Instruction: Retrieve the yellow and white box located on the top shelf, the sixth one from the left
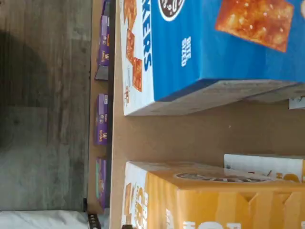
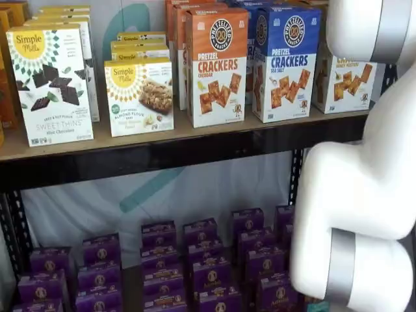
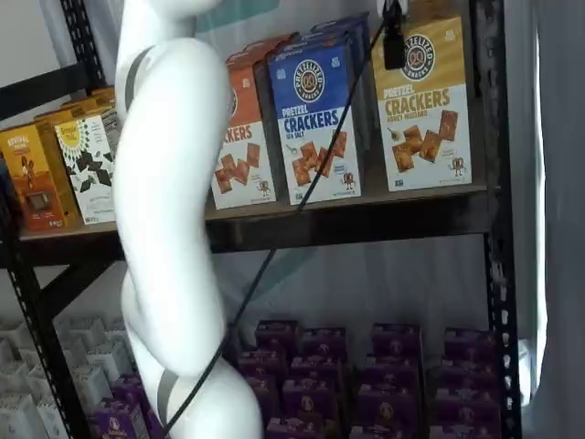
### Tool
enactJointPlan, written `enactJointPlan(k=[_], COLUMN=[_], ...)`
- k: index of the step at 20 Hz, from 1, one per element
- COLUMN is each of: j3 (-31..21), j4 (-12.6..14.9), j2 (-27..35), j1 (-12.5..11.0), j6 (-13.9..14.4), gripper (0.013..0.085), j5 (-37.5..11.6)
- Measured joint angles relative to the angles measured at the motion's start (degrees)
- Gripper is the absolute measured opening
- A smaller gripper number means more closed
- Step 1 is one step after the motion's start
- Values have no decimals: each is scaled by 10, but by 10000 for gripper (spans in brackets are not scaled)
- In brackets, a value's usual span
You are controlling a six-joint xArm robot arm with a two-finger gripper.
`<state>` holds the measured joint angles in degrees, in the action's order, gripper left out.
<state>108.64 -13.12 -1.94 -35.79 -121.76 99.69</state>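
The yellow and white box [image 3: 425, 105] stands upright at the right end of the top shelf [image 3: 366, 208], next to the blue box [image 3: 315, 119]. In a shelf view the white arm hides part of this box [image 2: 344, 81]. A black finger of my gripper [image 3: 393, 41] hangs from above with a cable beside it, in front of the box's upper part. Nothing is held in it and its jaws stand wide open. The wrist view looks down on the yellow box's top [image 1: 224, 195], the blue box [image 1: 214, 47] and the bare shelf board [image 1: 190, 138] between them.
Left of the blue box stand an orange cracker box [image 2: 218, 65] and white Simple Mills boxes [image 2: 140, 94]. Several small purple boxes [image 2: 208, 260] fill the lower level. A black perforated upright [image 3: 498, 183] runs close to the right of the yellow box. My white arm [image 2: 364, 195] stands before the shelves.
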Motion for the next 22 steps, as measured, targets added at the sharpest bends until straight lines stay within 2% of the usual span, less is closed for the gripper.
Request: enactJointPlan(k=[9,20,22], j3=[5,-38,-42], j4=[27,32,29], j2=[2,-25,-28], j1=[13,16,14], j6=[6,2,1], gripper=[850,850,770], j5=[21,-13,-16])
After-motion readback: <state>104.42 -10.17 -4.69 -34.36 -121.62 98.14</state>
